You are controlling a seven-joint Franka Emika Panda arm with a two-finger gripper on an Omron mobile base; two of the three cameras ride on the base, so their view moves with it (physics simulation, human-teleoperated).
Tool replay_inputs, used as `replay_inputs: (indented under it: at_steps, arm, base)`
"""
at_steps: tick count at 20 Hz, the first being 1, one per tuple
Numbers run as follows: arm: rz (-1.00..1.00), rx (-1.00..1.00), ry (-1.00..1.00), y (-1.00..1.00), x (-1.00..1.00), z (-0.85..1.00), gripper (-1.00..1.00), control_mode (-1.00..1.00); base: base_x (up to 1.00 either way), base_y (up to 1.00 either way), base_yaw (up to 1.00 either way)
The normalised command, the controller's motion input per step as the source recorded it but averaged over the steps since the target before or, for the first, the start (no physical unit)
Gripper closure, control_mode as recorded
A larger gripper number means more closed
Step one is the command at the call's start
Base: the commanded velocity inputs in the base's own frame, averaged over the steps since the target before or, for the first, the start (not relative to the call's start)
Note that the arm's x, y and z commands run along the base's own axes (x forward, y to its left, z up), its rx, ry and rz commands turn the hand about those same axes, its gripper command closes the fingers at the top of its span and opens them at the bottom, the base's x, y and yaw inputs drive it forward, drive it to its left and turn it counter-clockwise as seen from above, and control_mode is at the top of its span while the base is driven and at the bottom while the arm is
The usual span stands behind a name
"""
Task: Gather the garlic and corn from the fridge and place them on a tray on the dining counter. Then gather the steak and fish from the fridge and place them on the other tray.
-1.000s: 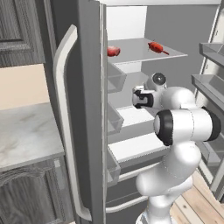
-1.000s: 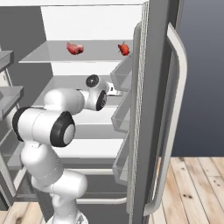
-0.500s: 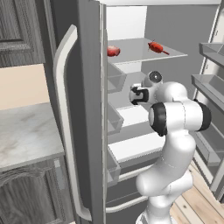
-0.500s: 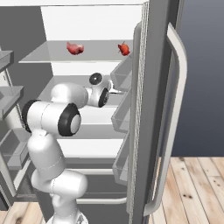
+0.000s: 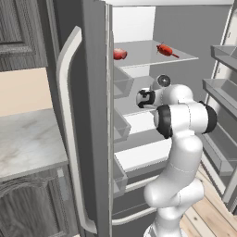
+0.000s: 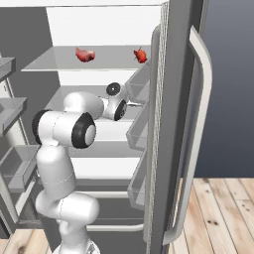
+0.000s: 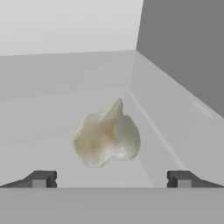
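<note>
The fridge [image 5: 88, 115] stands open, and my arm reaches onto its second shelf. In the hand view the garlic [image 7: 107, 140], an off-white bulb, lies on the pale shelf just ahead of my open gripper [image 7: 111, 179], centred between the two fingertips [image 7: 41, 178] and touching neither. From the base views my gripper [image 5: 141, 98] [image 6: 130, 105] sits level with that shelf. On the top shelf lie the red steak [image 5: 119, 54] [image 6: 85, 54] and the fish [image 5: 165, 50] [image 6: 141, 55]. The corn, both trays and the dining counter are out of view.
Door bins [image 5: 121, 127] [image 6: 139, 134] jut out close beside my hand. The other door's bins [image 5: 222, 92] [image 6: 15, 168] flank my arm. A marbled wall counter [image 5: 28, 139] lies left of the fridge. Wood floor [image 6: 218, 208] is below.
My elbow has risen and swung in, and the hand has pushed a little deeper onto the second shelf. The jaws have stayed wide.
</note>
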Motion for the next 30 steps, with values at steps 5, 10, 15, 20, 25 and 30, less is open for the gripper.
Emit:
replay_inputs:
  at_steps: [5,10,15,20,25,30]
  arm:
    - [0.00,0.01,0.02,-0.01,0.25,0.00,-1.00,-1.00]
    - [0.00,0.01,0.05,0.00,0.16,-0.08,-1.00,-1.00]
    - [0.00,0.00,0.02,0.00,0.19,-0.10,-1.00,-1.00]
    - [0.00,0.00,0.00,0.00,0.22,-0.08,-1.00,-1.00]
    - [0.00,0.00,0.00,0.00,0.23,-0.10,-1.00,-1.00]
    - [0.00,0.00,0.00,-0.09,0.12,-0.04,1.00,-1.00]
  base:
    - [0.00,0.00,0.00]
    - [0.00,0.00,0.00]
    - [0.00,0.00,0.00]
    - [0.00,0.00,0.00]
    - [0.00,0.00,0.00]
    - [0.00,0.00,0.00]
